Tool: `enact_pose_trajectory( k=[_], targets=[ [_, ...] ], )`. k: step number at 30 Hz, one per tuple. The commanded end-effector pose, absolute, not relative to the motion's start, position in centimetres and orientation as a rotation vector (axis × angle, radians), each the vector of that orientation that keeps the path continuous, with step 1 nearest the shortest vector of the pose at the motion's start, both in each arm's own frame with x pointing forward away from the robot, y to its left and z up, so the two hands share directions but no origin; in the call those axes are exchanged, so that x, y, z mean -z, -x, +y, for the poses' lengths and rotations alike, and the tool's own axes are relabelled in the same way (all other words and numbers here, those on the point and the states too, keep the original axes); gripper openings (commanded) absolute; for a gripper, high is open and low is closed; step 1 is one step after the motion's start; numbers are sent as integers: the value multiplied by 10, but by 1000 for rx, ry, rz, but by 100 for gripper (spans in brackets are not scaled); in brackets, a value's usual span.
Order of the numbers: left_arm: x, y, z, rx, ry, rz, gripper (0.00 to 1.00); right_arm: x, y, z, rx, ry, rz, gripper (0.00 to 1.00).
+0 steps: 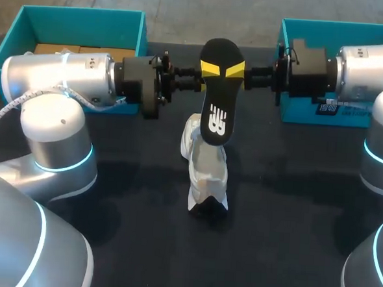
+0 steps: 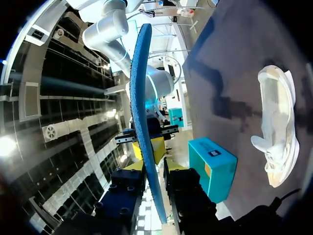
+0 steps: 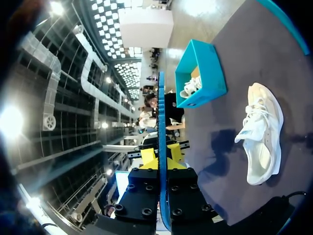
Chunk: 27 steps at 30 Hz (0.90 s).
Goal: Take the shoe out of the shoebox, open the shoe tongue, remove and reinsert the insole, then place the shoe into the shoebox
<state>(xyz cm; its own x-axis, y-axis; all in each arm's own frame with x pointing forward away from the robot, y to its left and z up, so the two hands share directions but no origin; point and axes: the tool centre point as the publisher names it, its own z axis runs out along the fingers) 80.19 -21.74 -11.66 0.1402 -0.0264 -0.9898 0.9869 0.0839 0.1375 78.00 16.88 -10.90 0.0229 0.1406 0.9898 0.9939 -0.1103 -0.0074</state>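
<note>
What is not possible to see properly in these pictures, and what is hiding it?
Shoe opening: head view, the insole covers part of it; clear in both wrist views.
Right box contents: head view, my right arm covers them and the edge cuts the box.
Far fingers of the left gripper and right gripper: head view, behind the insole.

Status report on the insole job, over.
Left tool and right tool both shut on insole. Shoe lying on table beneath. Nothing between insole and shoe.

Two shoeboxes (image 1: 82, 18) (image 1: 297, 114), one insole (image 1: 218, 96), two shoes (image 1: 206, 177)
</note>
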Motion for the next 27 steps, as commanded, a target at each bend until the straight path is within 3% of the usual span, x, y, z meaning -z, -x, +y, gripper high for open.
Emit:
enact_pose_trajectory(
  k=[1,5,13,14,15,27],
  targets=[
    [119,-802,-221,1062,-1185,1120,21,109,-777,170,1208,1409,-1249,0],
    [120,-801,-222,1065,-1185,1125,0,109,-777,170,1207,1411,-1247,0],
    [121,-801,-221,1074,-1187,1128,0,109,-777,170,1214,1409,-1244,0],
    [121,-801,-221,1078,-1188,1128,0,109,-777,170,1228,1412,-1240,83],
    [121,-801,-221,1081,-1189,1129,0,109,-777,169,1231,1415,-1236,100],
    [123,-796,-217,1131,-1182,1165,0,118,-763,137,1205,1523,-1231,100]
  ],
)
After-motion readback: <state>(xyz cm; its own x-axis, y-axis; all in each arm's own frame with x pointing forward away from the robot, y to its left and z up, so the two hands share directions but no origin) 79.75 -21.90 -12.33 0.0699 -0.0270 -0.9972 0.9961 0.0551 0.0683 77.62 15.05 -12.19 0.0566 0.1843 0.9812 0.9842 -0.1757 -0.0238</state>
